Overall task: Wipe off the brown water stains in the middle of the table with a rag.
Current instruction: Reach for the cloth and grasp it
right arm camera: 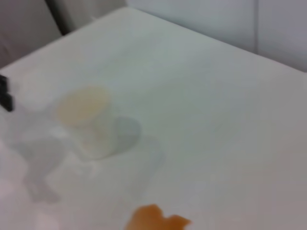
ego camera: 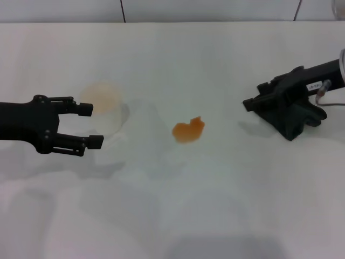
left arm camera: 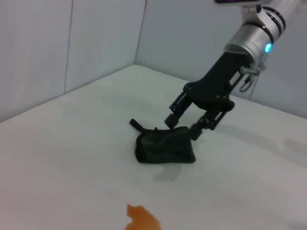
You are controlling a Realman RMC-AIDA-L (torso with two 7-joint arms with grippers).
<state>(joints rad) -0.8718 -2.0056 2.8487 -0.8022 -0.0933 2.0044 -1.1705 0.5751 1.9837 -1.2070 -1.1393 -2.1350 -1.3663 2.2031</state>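
The brown water stains are one orange-brown blotch in the middle of the white table; the blotch also shows in the left wrist view and the right wrist view. The rag is a black lumpy wad lying at the right, well apart from the blotch. My right gripper stands over the rag, open, its fingertips still above the rag's top. My left gripper hovers open at the left, holding nothing.
A pale translucent cup with an orange tint stands upright just beyond my left gripper's fingertips, left of the blotch; it also shows in the right wrist view. A wall runs along the table's far edge.
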